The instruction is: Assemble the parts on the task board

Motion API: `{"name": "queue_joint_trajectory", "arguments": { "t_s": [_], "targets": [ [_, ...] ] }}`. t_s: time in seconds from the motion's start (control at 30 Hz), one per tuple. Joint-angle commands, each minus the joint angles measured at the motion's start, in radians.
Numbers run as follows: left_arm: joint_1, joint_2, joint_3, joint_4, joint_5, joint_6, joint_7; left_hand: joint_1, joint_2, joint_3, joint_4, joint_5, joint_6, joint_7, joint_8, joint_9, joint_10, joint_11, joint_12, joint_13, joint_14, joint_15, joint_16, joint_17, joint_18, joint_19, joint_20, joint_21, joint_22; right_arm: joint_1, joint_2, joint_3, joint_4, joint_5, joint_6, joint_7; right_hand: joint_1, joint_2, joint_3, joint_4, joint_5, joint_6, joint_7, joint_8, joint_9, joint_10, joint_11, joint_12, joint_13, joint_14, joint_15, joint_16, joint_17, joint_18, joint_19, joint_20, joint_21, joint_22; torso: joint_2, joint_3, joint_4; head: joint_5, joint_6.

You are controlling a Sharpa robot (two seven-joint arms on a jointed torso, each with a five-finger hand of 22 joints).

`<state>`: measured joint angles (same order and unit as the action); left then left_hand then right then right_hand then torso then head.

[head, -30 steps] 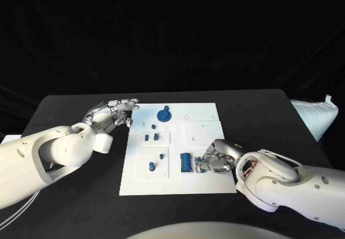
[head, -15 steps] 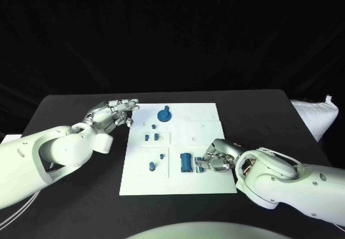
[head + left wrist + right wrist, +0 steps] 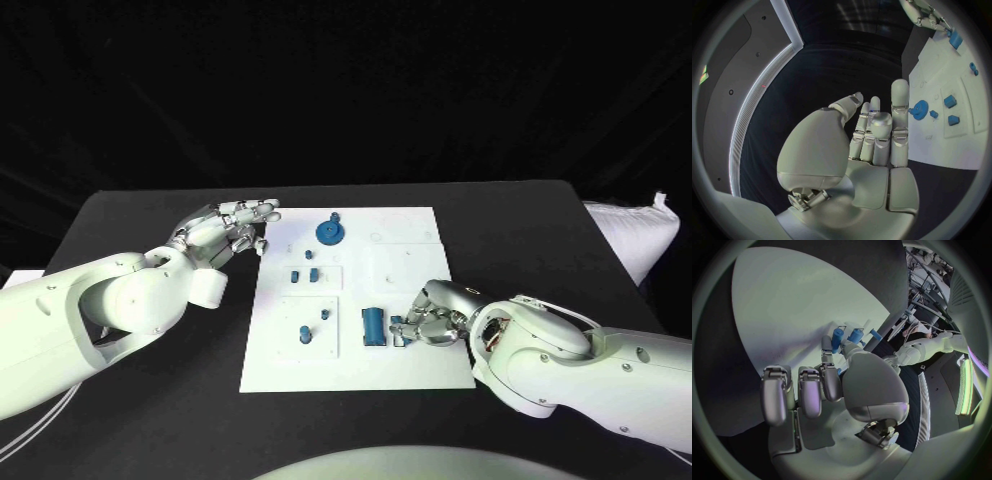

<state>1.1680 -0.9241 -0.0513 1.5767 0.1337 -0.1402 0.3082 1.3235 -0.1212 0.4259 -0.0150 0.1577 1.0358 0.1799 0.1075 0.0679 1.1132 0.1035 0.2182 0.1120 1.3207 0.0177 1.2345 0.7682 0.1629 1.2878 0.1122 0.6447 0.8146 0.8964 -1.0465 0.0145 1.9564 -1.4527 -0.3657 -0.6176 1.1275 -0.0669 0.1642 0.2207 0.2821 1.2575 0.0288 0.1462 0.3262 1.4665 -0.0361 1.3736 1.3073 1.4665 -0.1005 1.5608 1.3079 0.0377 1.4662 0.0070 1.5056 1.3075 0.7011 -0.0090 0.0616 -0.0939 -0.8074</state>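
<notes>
Black table [image 3: 519,215]; blue cylinder [image 3: 374,324] just beside right hand [image 3: 436,318].

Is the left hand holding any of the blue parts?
No: the left hand hangs beside the task board with its fingers straight and nothing in them.

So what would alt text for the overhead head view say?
A white task board with small blue parts lies on a black table. The right robot hand touches a small blue part near the board's edge, while the left robot hand hovers open beside the board.

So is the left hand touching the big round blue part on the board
Apart. In the head view the left hand sits off the task board's edge, with white board between its fingertips and the round blue part.
</notes>
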Motion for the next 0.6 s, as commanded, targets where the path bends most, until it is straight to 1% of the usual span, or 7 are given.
{"name": "queue_joint_trajectory", "arguments": {
  "t_s": [0.03,0.23,0.37,0.4,0.43,0.53,0.6],
  "targets": [
    [0.000,0.000,0.000,0.003,-0.003,0.020,0.003,-0.001,0.009,-0.004,0.000,0.003,-0.010,0.000,0.003,0.000,-0.008,0.000,0.003,0.001,-0.006,-0.002,-0.006,-0.001,0.015,-0.004,0.000,-0.004,-0.001,-0.001,0.003,0.000,0.003,-0.022,0.022,-0.004,-0.006,0.002,-0.010,0.003,0.000,0.009,-0.004,0.008,0.007,0.070,-0.011,0.010,0.187,0.102,-0.006,0.004,0.254,-0.019,0.077,-0.005,0.004,0.202,0.000,0.0005,0.0000,0.001,0.000],
    [0.000,0.000,0.000,0.003,-0.003,0.020,0.003,-0.001,0.009,-0.004,0.000,0.003,-0.010,0.000,0.003,0.000,-0.008,0.000,0.003,0.001,-0.006,-0.002,-0.006,-0.001,0.015,-0.004,0.000,-0.004,-0.001,-0.001,0.005,0.000,0.006,-0.022,0.019,-0.003,-0.010,0.017,-0.029,0.017,0.004,0.017,-0.010,0.021,0.022,0.077,-0.016,0.043,0.201,0.104,-0.011,0.009,0.261,-0.022,0.080,-0.009,0.012,0.210,0.000,0.0007,-0.0003,0.000,0.000],
    [0.000,0.000,0.000,0.003,-0.003,0.021,0.003,-0.001,0.009,-0.004,0.000,0.003,-0.010,0.000,0.003,0.000,-0.008,0.000,0.003,0.001,-0.006,-0.002,-0.006,-0.001,0.015,-0.004,0.000,-0.004,-0.001,-0.001,0.005,0.000,0.007,-0.025,0.011,-0.002,-0.045,0.024,-0.072,0.058,0.000,0.020,-0.015,0.033,0.038,0.079,-0.021,0.047,0.204,0.104,-0.014,0.010,0.263,-0.023,0.082,-0.012,0.016,0.214,0.000,0.0009,-0.0005,0.000,0.000],
    [0.000,0.000,0.000,0.003,-0.003,0.021,0.003,-0.001,0.009,-0.004,0.000,0.003,-0.010,0.000,0.003,0.000,-0.008,0.000,0.003,0.001,-0.006,-0.002,-0.006,-0.001,0.015,-0.004,0.000,-0.004,-0.001,-0.001,0.005,0.000,0.008,-0.026,0.008,-0.001,-0.063,0.027,-0.089,0.068,-0.017,0.019,-0.016,0.036,0.042,0.079,-0.021,0.047,0.204,0.104,-0.014,0.010,0.263,-0.023,0.082,-0.013,0.016,0.214,0.000,0.0009,-0.0005,0.000,0.000],
    [0.000,0.000,0.000,0.003,-0.003,0.020,0.003,-0.001,0.009,-0.004,0.000,0.003,-0.010,0.000,0.003,0.000,-0.008,0.000,0.003,0.001,-0.006,-0.002,-0.006,-0.001,0.015,-0.004,0.000,-0.004,-0.001,-0.001,0.004,0.000,0.008,-0.028,0.005,-0.001,-0.086,0.033,-0.107,0.070,-0.043,0.018,-0.016,0.039,0.047,0.079,-0.021,0.047,0.205,0.104,-0.015,0.010,0.263,-0.023,0.083,-0.013,0.017,0.215,0.000,0.0009,-0.0005,0.000,0.000],
    [0.000,0.000,0.000,0.002,-0.003,0.020,0.002,-0.001,0.009,-0.004,0.000,0.003,-0.010,0.000,0.003,0.000,-0.008,0.000,0.003,0.001,-0.006,-0.002,-0.006,-0.001,0.015,-0.004,0.000,-0.004,-0.001,-0.001,0.002,0.000,0.009,-0.031,-0.003,0.000,-0.131,0.037,-0.151,0.071,-0.101,0.015,-0.017,0.045,0.057,0.079,-0.022,0.047,0.205,0.104,-0.016,0.010,0.263,-0.023,0.083,-0.014,0.017,0.215,0.001,0.0013,-0.0003,0.000,0.001],
    [0.000,0.001,0.000,0.002,-0.003,0.020,0.002,-0.001,0.009,-0.004,0.000,0.003,-0.010,0.000,0.003,0.000,-0.008,0.000,0.003,0.001,-0.006,-0.002,-0.006,-0.001,0.015,-0.004,0.000,-0.004,-0.001,-0.001,0.001,0.000,0.009,-0.034,-0.007,0.001,-0.161,0.041,-0.181,0.072,-0.132,0.012,-0.016,0.048,0.064,0.080,-0.022,0.047,0.206,0.104,-0.016,0.010,0.263,-0.023,0.083,-0.015,0.017,0.215,0.000,0.0012,-0.0006,0.000,0.002]
  ]
}}
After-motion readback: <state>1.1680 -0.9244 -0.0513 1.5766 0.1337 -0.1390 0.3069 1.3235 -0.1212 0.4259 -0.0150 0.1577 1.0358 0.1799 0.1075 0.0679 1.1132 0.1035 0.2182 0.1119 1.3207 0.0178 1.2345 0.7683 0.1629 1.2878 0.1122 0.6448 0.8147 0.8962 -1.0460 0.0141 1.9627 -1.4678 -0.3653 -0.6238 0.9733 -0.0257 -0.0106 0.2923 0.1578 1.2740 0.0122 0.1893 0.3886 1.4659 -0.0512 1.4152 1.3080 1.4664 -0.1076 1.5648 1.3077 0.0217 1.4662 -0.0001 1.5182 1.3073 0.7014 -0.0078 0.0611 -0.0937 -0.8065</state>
